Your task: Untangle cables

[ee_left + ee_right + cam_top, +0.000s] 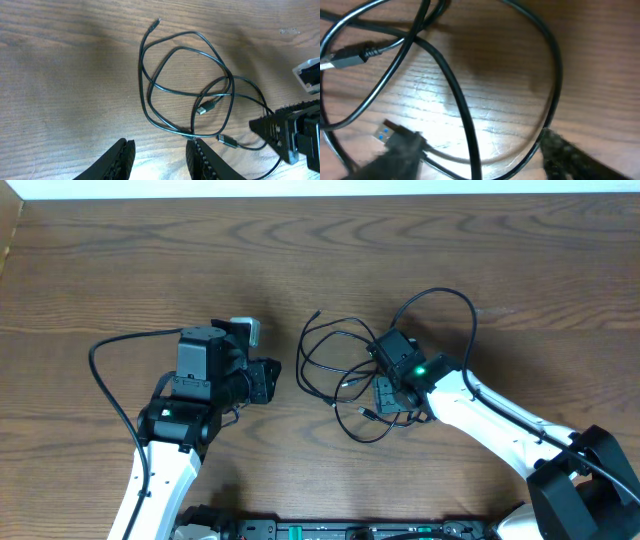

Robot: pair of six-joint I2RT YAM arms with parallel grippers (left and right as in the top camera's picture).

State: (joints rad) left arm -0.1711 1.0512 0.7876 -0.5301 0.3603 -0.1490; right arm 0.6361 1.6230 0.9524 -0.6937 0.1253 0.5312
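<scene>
A thin black cable (335, 365) lies in tangled loops on the wooden table between the arms. In the left wrist view its loops (187, 85) cross several times, with a USB plug (205, 107) inside them and a thin tip (157, 21) at the far end. My left gripper (160, 146) is open just short of the tangle, with nothing between its fingers. My right gripper (480, 142) hovers low over the tangle's right side. Its blurred fingers (400, 152) stand apart, and one black strand (462, 110) runs between them. A blue-tongued plug (382, 134) lies by its left finger. No white cable shows.
The right gripper (285, 132) shows at the right edge of the left wrist view, close to the tangle. Thicker black arm wires loop over the table beside each arm (100, 370). Bare wood table (320, 250) extends behind the tangle.
</scene>
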